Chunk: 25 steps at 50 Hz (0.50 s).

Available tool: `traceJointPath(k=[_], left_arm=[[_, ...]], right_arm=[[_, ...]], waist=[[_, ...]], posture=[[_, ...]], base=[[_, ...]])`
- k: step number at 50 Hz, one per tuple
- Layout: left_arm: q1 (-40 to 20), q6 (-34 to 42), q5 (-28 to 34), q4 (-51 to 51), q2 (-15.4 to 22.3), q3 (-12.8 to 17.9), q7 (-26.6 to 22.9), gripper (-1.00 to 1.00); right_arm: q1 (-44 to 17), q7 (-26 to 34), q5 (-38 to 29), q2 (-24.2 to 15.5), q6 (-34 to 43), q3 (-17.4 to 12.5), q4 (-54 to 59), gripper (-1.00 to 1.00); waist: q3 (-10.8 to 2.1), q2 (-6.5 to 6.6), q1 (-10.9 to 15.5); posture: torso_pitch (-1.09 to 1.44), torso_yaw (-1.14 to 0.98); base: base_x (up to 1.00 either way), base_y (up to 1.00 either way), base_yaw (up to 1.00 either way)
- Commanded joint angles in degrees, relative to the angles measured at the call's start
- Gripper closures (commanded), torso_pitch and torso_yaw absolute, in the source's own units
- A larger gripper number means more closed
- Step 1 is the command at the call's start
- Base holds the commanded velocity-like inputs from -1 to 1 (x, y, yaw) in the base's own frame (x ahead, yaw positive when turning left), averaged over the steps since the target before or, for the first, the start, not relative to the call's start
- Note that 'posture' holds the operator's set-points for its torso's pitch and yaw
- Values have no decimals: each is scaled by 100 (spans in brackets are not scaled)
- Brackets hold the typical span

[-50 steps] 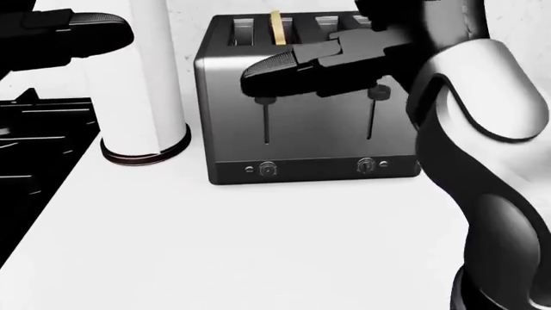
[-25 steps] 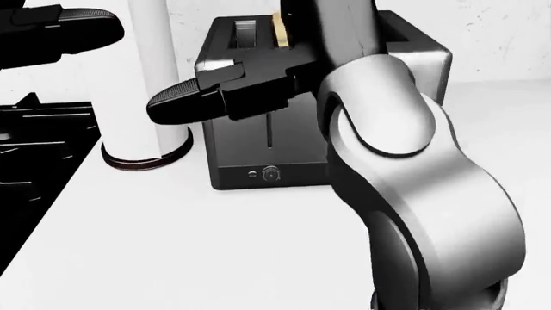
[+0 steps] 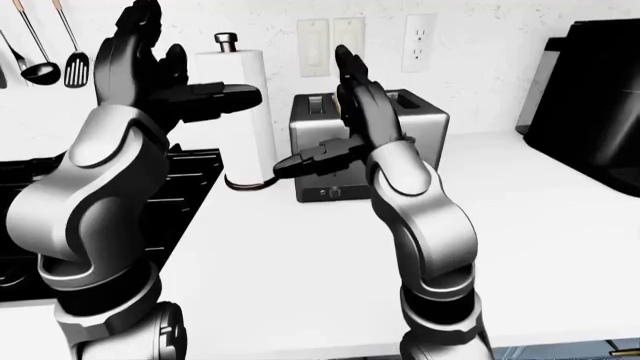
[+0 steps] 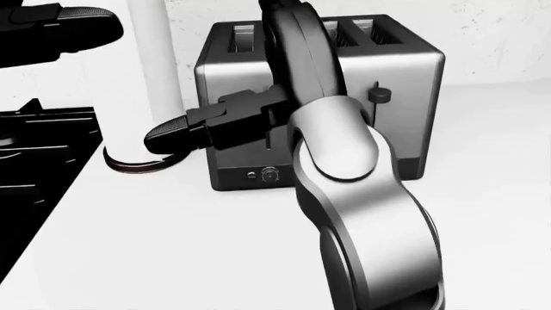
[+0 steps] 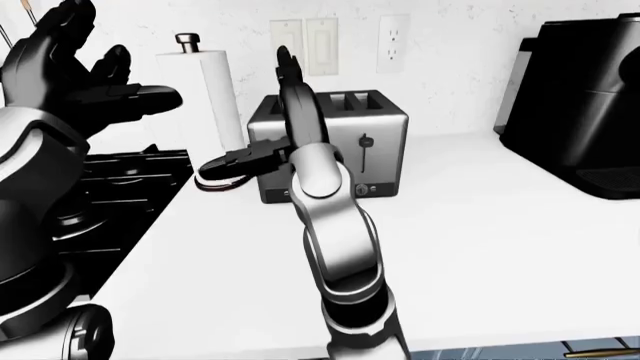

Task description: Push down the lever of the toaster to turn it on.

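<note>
Toaster [image 5: 350, 142] – one, four slots; right hand [image 5: 275, 135] fingers together.

Paper towel roll [image 5: 218, 90], black stove [image 5: 130, 180]

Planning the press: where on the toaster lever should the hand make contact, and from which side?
Press the small dark knob of the left lever, the one on the bread's side, atop its vertical slot on the toaster. Come from above, since the slot runs straight down. The right hand hides the knob.
</note>
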Motion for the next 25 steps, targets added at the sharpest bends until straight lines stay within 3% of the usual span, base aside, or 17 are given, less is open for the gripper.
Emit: traceJointPath(k=[1, 25], left_arm=[[-196, -131, 4, -97, 65, 55, 8, -100], [-192, -145, 27, -73, 78, 69, -5, -100]], right_arm=[[-159, -5, -64, 13, -164, -17, -149, -100], [359, 231, -314, 248, -224, 162, -72, -100]], waist=[[-54, 33, 0], [-81, 36, 24]], posture=[[-40, 0], [-40, 0]], base=[[0, 0, 0], [0, 0, 0]])
